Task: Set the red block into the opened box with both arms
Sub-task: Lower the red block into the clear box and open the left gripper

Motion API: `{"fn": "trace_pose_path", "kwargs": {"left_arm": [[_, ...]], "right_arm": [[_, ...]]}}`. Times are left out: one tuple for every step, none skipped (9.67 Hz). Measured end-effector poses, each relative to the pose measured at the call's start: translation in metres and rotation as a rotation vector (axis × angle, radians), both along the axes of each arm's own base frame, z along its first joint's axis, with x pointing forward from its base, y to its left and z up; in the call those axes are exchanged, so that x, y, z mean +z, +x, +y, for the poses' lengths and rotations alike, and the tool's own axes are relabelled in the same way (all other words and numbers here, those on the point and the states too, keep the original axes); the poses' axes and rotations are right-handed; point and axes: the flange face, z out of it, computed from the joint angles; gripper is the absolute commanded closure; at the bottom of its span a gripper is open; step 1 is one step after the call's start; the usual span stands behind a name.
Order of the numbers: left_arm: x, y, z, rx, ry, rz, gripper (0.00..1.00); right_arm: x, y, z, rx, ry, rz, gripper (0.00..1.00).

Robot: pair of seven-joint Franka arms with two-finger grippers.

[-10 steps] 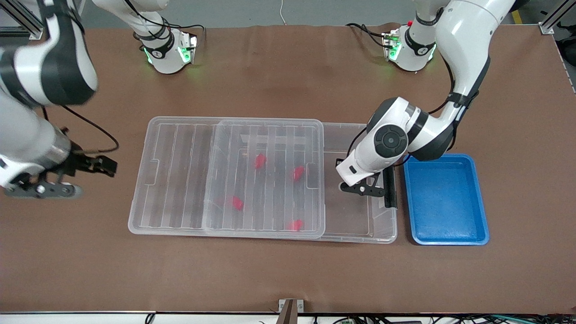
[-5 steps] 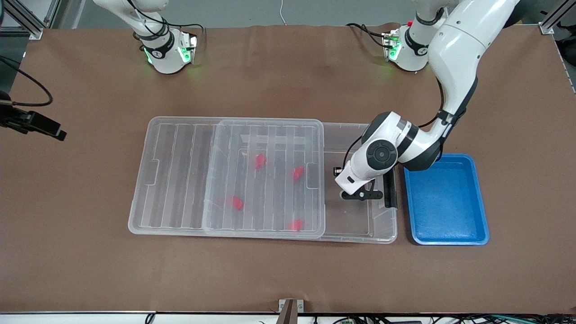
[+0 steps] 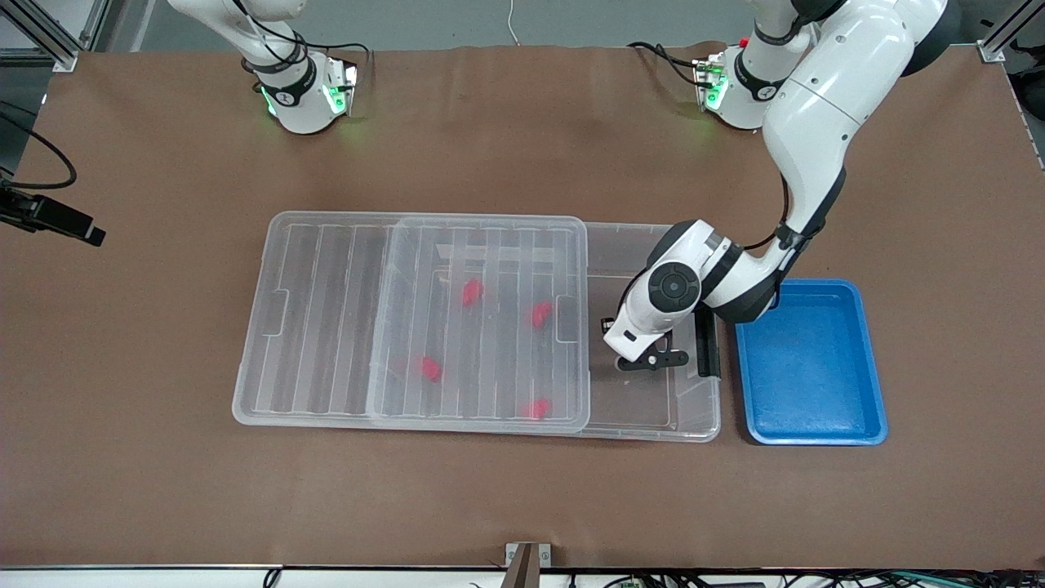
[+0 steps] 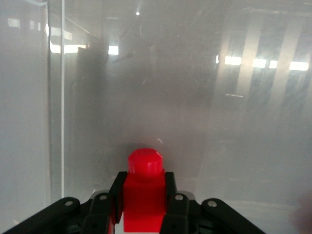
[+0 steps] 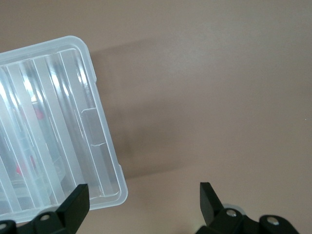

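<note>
The clear box (image 3: 653,431) lies mid-table. Its ribbed lid (image 3: 326,318) is slid toward the right arm's end, which leaves the end by the black clip handle (image 3: 707,343) uncovered. Several red blocks show through the lid. My left gripper (image 3: 649,359) hangs low inside the uncovered part. It is shut on another red block (image 4: 145,195), stud outward, close over the box's clear floor. My right gripper (image 5: 144,195) is open and holds nothing, above bare table beside a corner of the lid (image 5: 105,161).
A blue tray (image 3: 808,367) sits on the table beside the box, toward the left arm's end. Brown table (image 3: 522,506) surrounds the box. Of the right arm's hand, only a black part (image 3: 49,216) shows at the front view's edge.
The right arm has swung away from the box, almost out of the front view. The left gripper has sunk a little deeper into the box with the red block.
</note>
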Motion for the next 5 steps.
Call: {"fn": "trace_pose_path", "kwargs": {"left_arm": [[0.000,0.001,0.000,0.004,-0.002,-0.003,0.00],[0.002,0.002,0.000,0.010,-0.005,-0.010,0.00],[0.007,0.007,0.001,0.018,-0.011,-0.023,0.00],[0.023,0.014,0.002,0.025,-0.019,-0.051,0.00],[0.049,0.020,0.001,0.027,-0.027,-0.089,0.00]], "right_arm": [[0.000,0.000,0.001,0.003,0.000,0.001,0.00],[0.000,0.000,0.002,0.004,0.000,0.002,0.00],[0.000,0.000,0.002,0.004,0.000,0.002,0.00],[-0.001,0.000,0.001,0.003,0.000,0.003,0.00],[-0.001,0.000,0.001,0.003,0.000,0.003,0.00]]}}
